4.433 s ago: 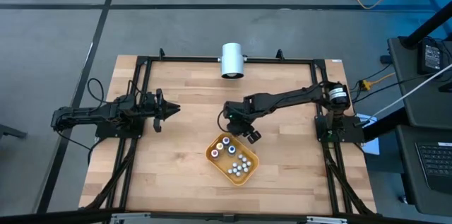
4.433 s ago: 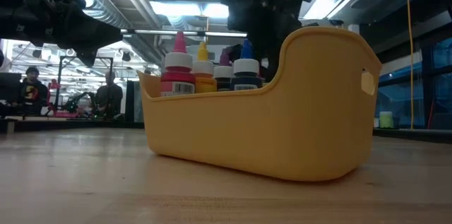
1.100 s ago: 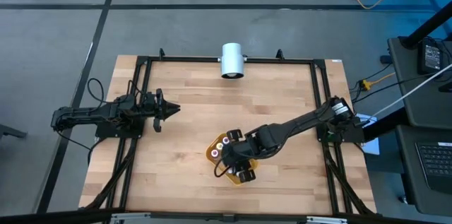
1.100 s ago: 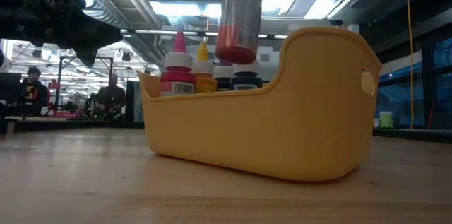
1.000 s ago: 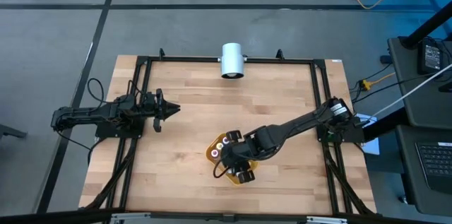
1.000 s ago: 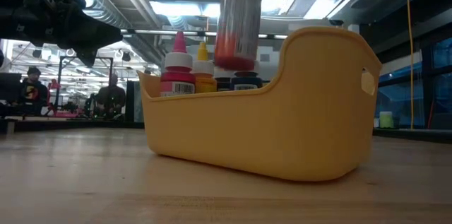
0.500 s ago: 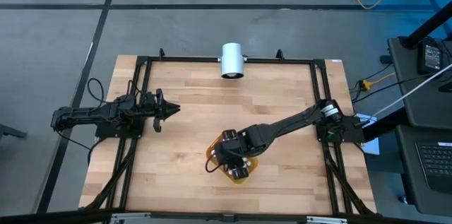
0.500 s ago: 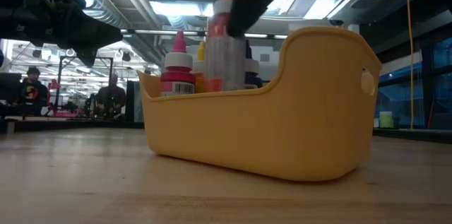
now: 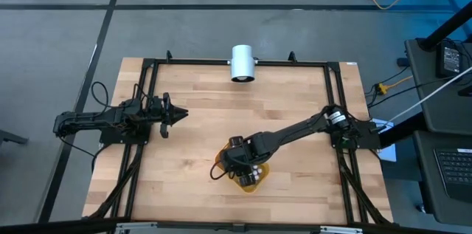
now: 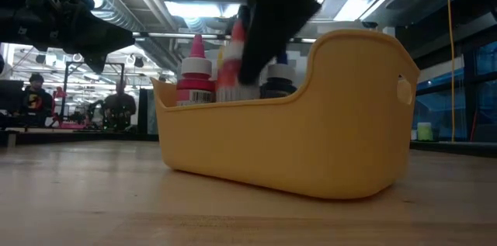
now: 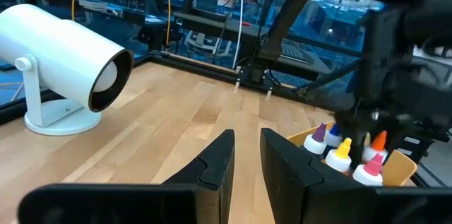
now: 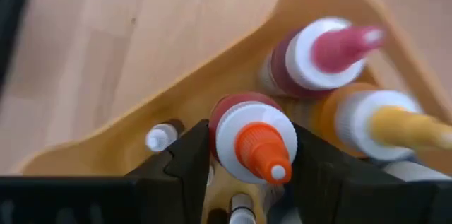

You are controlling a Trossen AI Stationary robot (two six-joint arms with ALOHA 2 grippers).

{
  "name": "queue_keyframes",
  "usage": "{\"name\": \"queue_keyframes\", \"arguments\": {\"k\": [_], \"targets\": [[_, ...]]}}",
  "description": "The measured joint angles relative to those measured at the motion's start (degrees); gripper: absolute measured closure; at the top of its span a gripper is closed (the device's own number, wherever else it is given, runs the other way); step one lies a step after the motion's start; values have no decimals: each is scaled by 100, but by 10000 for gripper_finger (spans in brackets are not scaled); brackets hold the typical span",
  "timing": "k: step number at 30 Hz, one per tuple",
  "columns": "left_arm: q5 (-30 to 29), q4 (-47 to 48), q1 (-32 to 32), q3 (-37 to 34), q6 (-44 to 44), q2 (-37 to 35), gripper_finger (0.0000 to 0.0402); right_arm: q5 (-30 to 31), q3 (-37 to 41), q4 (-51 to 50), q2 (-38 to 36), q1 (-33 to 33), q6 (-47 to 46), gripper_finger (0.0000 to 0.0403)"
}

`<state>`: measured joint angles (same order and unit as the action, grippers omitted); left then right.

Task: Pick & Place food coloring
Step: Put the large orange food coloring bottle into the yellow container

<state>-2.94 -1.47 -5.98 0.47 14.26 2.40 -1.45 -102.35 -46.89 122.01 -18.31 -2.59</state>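
Right gripper (image 12: 247, 160) clamped; left gripper (image 11: 244, 157) idle.

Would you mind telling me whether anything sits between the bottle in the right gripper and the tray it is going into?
Nothing visible does. The right gripper holds the orange-tipped bottle inside the yellow tray, beside the pink-tipped bottle.

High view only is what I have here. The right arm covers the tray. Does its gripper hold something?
Observer: Yes. The right gripper is closed on a bottle with an orange tip, seen in the right wrist view.
Operator: Is the bottle inside the tray?
Observer: Yes, it is low inside the yellow tray, beside the pink-tipped bottle.
Operator: And the left gripper?
Observer: The left gripper holds nothing, far from the tray.
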Motion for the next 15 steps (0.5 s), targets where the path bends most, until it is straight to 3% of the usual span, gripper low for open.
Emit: {"name": "queue_keyframes", "arguments": {"k": [15], "targets": [[0, 0, -2, 0, 0, 0, 336, -10, -2, 98, 197, 70, -31, 240]]}}
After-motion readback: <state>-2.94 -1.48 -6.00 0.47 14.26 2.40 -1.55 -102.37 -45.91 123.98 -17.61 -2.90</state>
